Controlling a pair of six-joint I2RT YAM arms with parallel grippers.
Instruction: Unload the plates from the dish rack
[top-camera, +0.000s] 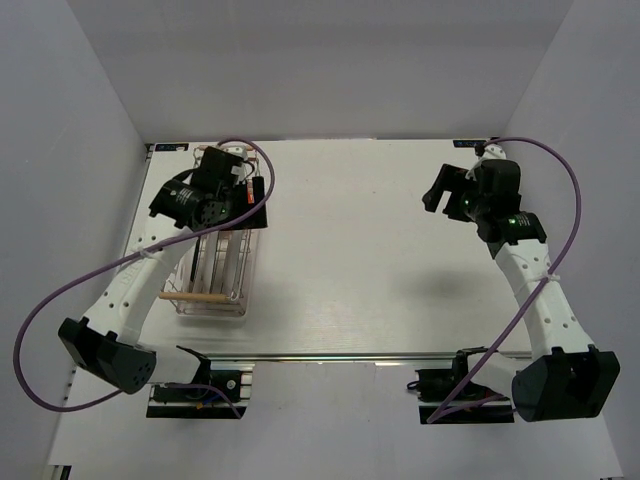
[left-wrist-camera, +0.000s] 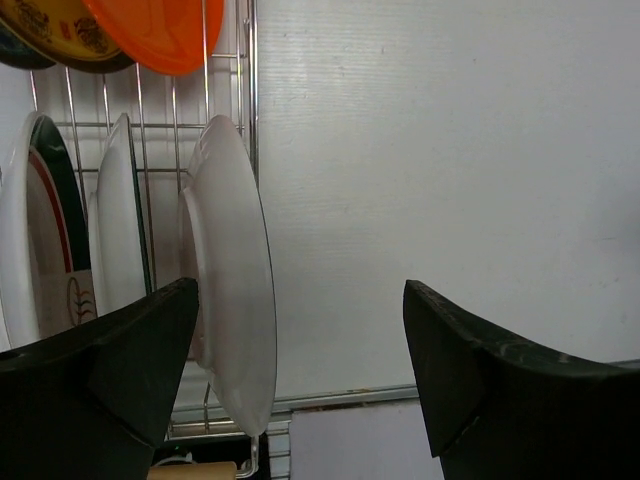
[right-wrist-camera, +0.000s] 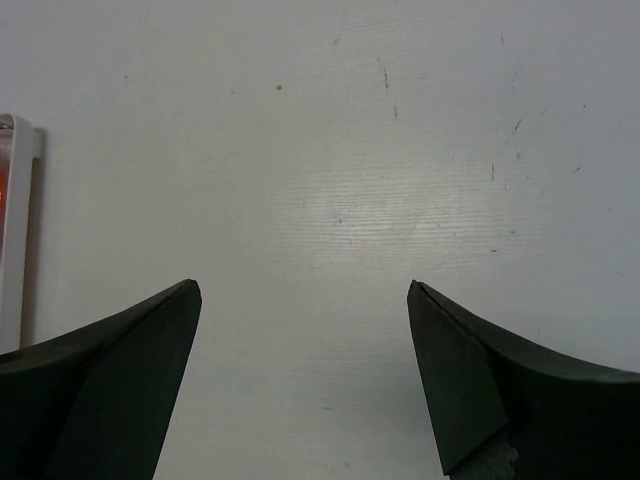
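Hovering above the far end of the silver wire dish rack (top-camera: 243, 280), the left gripper (left-wrist-camera: 300, 350) gapes wide. Glossy round plates (left-wrist-camera: 235, 290) stand on edge, the nearest just beside one finger. The rack's long axis runs away from the arm bases. The right gripper (right-wrist-camera: 305, 340), equally wide, hangs over the matte white table (right-wrist-camera: 400, 150).

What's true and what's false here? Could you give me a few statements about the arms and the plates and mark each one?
1. The left gripper is open and holds nothing. True.
2. A white plate stands on edge in the dish rack. True.
3. The right gripper clutches an orange plate. False: it is open and holds nothing, above the table.
4. The dish rack sits under the right arm. False: it sits on the table's left side, under the left arm.
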